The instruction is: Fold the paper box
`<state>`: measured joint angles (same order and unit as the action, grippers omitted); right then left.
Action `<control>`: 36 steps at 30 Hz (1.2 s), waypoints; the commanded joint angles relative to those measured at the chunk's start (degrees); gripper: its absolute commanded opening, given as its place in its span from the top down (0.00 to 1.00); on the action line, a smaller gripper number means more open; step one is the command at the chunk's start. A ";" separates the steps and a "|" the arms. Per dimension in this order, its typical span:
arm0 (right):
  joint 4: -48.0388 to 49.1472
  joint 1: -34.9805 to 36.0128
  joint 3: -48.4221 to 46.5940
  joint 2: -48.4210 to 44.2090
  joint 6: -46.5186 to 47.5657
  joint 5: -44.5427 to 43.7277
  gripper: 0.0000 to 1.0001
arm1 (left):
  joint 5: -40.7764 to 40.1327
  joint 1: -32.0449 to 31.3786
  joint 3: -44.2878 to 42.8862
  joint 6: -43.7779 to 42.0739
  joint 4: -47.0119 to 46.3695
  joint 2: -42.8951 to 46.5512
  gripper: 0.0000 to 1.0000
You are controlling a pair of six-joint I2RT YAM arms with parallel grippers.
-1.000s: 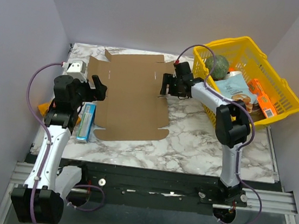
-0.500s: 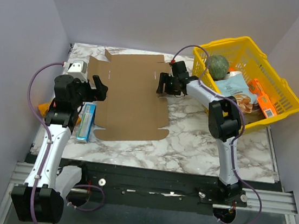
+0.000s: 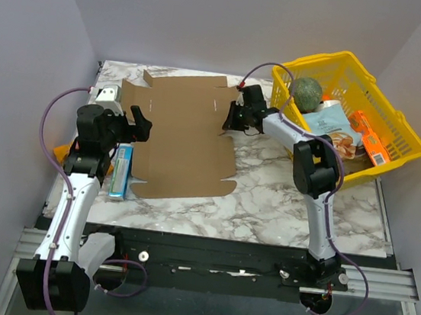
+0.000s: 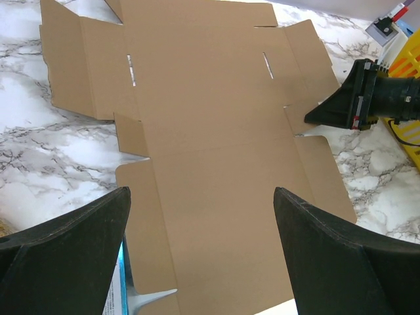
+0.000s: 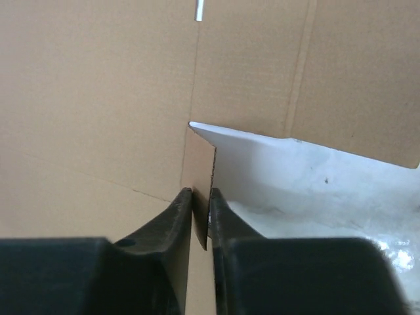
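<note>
Brown paper box (image 3: 182,139) unfolded; right jaws pinching its side flap; left jaws wide.

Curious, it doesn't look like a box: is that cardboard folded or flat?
Spread flat: the paper box lies unfolded, flaps out; only one edge tab is pinched by the right end effector.

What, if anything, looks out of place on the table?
The small blue-green carton lies right against the left edge of the flat paper box, where it could hinder folding that side. The right gripper pinches one small tab, raised off the table; nothing looks damaged.
</note>
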<state>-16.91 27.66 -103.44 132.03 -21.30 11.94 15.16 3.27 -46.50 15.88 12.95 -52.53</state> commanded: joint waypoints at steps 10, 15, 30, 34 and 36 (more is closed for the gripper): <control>11.80 0.11 14.22 -17.22 2.84 7.92 0.99 | 1.45 1.48 -1.22 0.03 -0.47 -0.03 0.01; 12.86 0.03 20.81 -28.39 4.16 8.18 0.99 | 1.36 2.71 -2.01 0.29 -0.47 0.94 0.01; 10.94 0.11 37.43 -64.41 3.63 4.23 0.99 | 19.74 11.94 -1.22 7.24 -10.23 0.50 0.01; 5.85 0.11 36.47 -68.82 3.55 3.61 0.99 | 18.86 12.90 -1.49 6.18 -9.08 1.56 0.01; 4.78 0.11 36.38 -70.49 3.46 4.31 0.99 | 18.94 13.34 -1.05 6.44 -9.26 1.38 0.01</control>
<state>-8.38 27.59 -66.37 64.66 -18.37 17.10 31.33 15.38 -46.92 22.48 4.84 -52.18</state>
